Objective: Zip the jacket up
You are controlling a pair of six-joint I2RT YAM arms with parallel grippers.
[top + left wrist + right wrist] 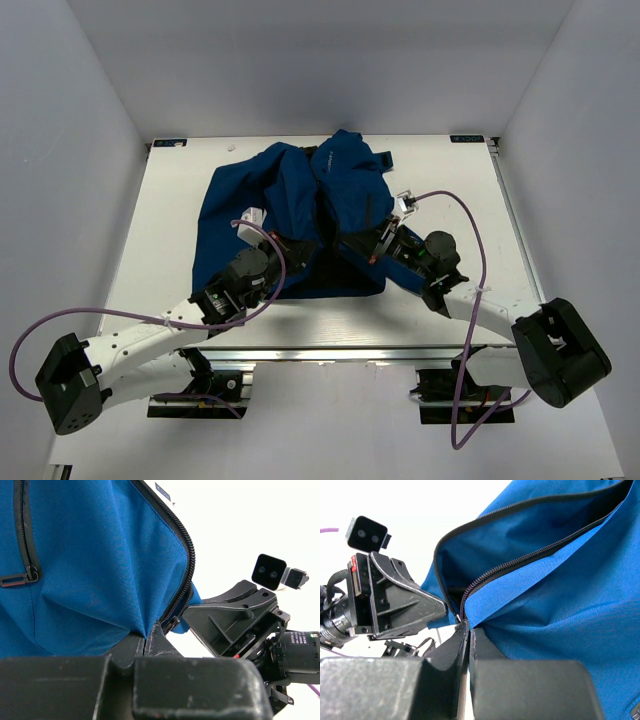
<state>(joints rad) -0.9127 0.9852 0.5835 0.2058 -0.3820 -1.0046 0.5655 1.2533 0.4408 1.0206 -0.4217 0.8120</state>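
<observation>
One rumpled royal-blue jacket [290, 200] lies bunched, its dark zipper [520, 561] unfastened.

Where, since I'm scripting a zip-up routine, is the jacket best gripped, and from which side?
Grip the jacket at the bottom of its zipper, coming from the near hem side. The two tooth rows converge there into a thin, pinchable edge on the robot's side. The left end effector and right end effector are shut on it there.
</observation>
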